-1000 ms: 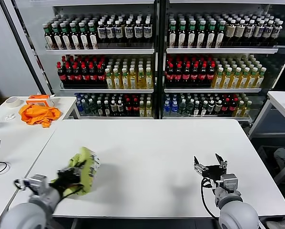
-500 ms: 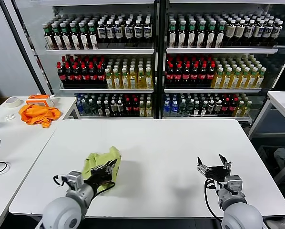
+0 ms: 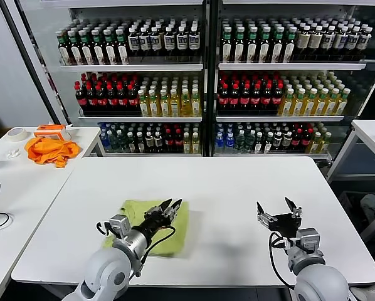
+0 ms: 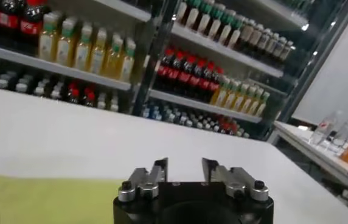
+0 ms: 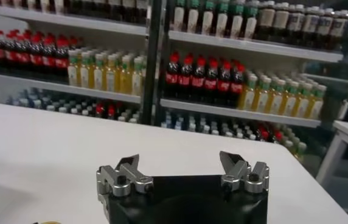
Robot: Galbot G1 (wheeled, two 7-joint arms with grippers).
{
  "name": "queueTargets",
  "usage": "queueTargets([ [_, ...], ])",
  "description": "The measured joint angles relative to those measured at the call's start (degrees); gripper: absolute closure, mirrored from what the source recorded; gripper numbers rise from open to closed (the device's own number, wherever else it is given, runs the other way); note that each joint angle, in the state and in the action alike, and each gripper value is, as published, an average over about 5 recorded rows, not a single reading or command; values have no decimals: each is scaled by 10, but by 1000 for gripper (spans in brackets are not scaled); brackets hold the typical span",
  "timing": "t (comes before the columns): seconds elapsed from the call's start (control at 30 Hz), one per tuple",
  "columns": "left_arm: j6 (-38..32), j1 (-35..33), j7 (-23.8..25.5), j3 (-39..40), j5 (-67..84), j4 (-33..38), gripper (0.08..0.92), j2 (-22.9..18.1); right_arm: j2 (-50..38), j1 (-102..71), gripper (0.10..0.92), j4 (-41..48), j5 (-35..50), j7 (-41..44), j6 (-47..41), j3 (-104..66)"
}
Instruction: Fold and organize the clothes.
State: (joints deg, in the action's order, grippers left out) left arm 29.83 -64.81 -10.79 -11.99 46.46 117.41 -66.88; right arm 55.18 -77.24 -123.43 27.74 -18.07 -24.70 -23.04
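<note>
Folded green cloth, the T-shirt (image 3: 165, 227), is laid flat on the white counter (image 3: 225, 188), toward the near edge and left of the middle. It is seen as a rough rectangle with rumpled edges; no print can be made out on the side that faces up.

Over the T-shirt the left gripper (image 3: 173, 205) is held, pointing toward the far right corner of the counter. Its fingers are seen parted, with a clear gap between the tips, and nothing is gripped between them. In the left wrist view the same gripper (image 4: 183, 168) is shown with bare counter in the gap and a strip of the T-shirt (image 4: 46, 201) below and to one side of it. The fingertips do not touch the cloth.

Near the near right corner the right gripper (image 3: 278, 210) is raised above the counter, well apart from the T-shirt. Its fingers are spread wide and empty, as is confirmed in the right wrist view (image 5: 183, 163).

On a second counter (image 3: 24, 182) to the left, an orange cloth (image 3: 49, 150) is heaped near the far edge, with a tape roll (image 3: 16, 133) beside it. Shelves of bottles (image 3: 206, 81) are ranged behind the counter's far edge.
</note>
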Motion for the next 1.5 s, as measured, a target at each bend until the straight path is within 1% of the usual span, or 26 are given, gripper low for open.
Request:
queueTargets([
  [0.1, -9, 4, 11, -16, -6, 4, 476, 18, 1, 5, 203, 2, 3, 14, 9, 9],
  [0.23, -32, -1, 30, -58, -32, -1, 355, 59, 8, 19, 203, 8, 14, 28, 11, 32],
  [0.37, -70, -27, 58, -111, -90, -16, 244, 97, 18, 42, 203, 16, 39, 40, -2, 69],
  [0.47, -94, -53, 73, -148, -131, -22, 191, 112, 27, 66, 203, 24, 61, 44, -19, 106],
  [0.7, -124, -108, 97, -202, -198, -24, 177, 126, 60, 137, 203, 71, 100, 48, -49, 201],
  [0.97, -136, -154, 103, -246, -223, -13, 177, 133, 101, 213, 203, 144, 137, 47, -66, 259],
  [1.17, -132, -172, 103, -259, -217, 5, 177, 139, 126, 244, 203, 194, 165, 37, -75, 285],
  [1.4, -127, -187, 103, -266, -211, 16, 177, 139, 132, 257, 203, 214, 206, 22, -80, 303],
  [1.5, -126, -189, 103, -265, -211, 15, 177, 138, 138, 263, 228, 224, 217, 20, -80, 305],
])
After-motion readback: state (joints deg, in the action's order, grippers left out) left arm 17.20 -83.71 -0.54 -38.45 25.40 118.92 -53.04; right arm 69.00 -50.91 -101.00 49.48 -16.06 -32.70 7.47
